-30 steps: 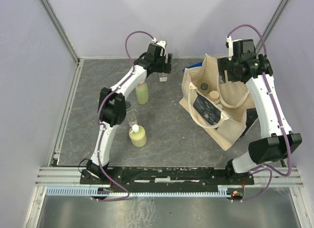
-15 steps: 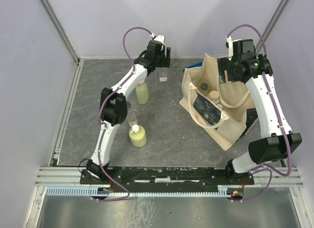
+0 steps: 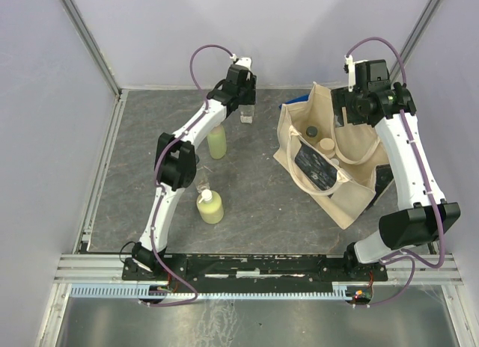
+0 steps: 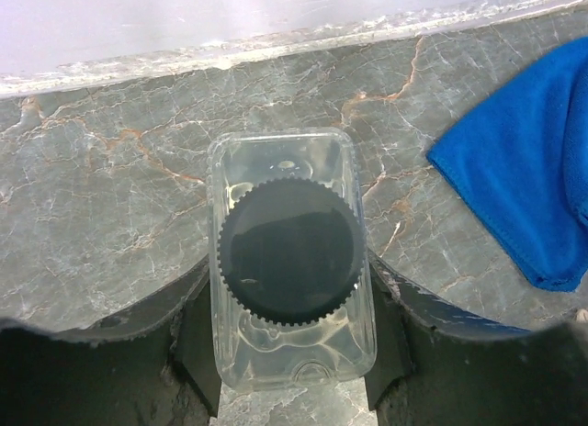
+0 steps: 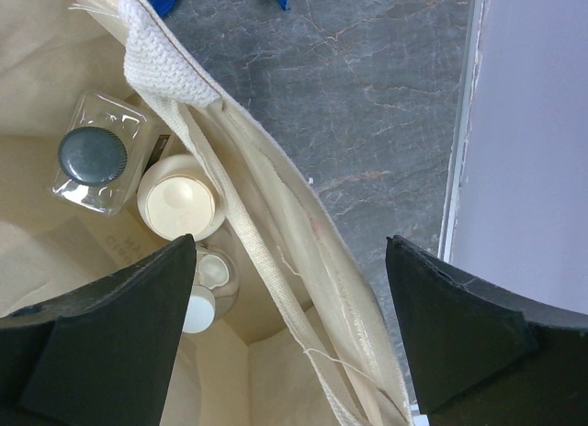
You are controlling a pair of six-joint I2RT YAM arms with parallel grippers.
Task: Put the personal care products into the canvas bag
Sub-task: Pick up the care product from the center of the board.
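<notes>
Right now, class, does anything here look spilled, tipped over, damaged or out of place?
Nothing looks spilled, tipped or damaged. Only the blue cloth, lying on the table beside the canvas bag, seems out of place: it is no care product.

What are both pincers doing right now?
Left pincer: closed on the clear, black-capped plastic bottle.
Right pincer: open, empty, over the beige canvas bag.

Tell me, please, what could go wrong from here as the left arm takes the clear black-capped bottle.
1. The left tool pinches the clear bottle by its smooth sides, so it may slip or twist on lifting.
2. The far yellow-green bottle stands right beside the left forearm; a swing toward the canvas bag might topple it.
3. The right tool hangs open over the bag's mouth, and a strap crosses it; either could block the drop.
</notes>
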